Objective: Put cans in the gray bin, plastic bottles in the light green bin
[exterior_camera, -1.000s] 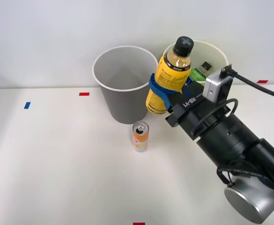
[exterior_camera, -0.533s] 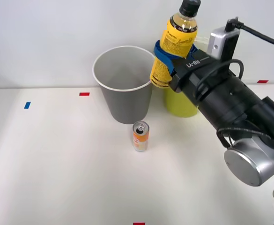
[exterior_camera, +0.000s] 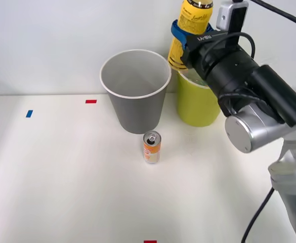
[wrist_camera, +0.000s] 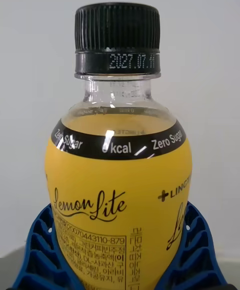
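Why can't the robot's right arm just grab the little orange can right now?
Probably it can't yet: the right gripper is shut on the yellow bottle, held above the light green bin. The can itself stands in the open in front of the gray bin.

In the front view the yellow-labelled plastic bottle (exterior_camera: pixel 192 30) runs off the top edge, so its dark cap and most of its neck are cut away, and its middle is partly covered by the blue ribbed fingers (exterior_camera: pixel 178 34) and the black wrist. The right arm also hides the near right rim and much of the opening of the yellow-green tapered bin (exterior_camera: pixel 196 104), so its contents cannot be told. In the right wrist view the bottle's lower body passes below the edge, and the small print on its label can be read only in part.
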Motion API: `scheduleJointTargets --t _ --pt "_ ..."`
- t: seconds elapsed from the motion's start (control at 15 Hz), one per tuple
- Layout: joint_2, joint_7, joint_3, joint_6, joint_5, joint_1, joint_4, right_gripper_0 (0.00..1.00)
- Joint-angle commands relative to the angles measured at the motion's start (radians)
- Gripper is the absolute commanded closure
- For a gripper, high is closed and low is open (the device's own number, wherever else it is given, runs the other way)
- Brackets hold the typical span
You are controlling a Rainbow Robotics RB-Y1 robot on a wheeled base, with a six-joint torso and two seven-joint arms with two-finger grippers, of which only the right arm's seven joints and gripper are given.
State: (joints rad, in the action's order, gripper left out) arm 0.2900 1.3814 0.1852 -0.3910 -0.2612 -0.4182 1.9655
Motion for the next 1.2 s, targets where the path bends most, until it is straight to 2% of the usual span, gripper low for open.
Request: scheduleJointTargets --t 0.07,0.33,0.53,1.13,1.2 --pt "-0.012 -0.008 -0.033 0.001 0.028 -0.074 -0.100 1.00" --pt "-0.003 -0.025 -0.061 0.003 0.063 -0.155 -0.231 1.00" --pt "0.031 -0.041 -0.070 0.003 0.068 -0.200 -0.307 1.00" --pt "0.097 -0.070 -0.070 0.003 0.060 -0.201 -0.313 1.00" --pt "0.100 -0.074 -0.070 0.003 0.062 -0.200 -0.313 0.91"
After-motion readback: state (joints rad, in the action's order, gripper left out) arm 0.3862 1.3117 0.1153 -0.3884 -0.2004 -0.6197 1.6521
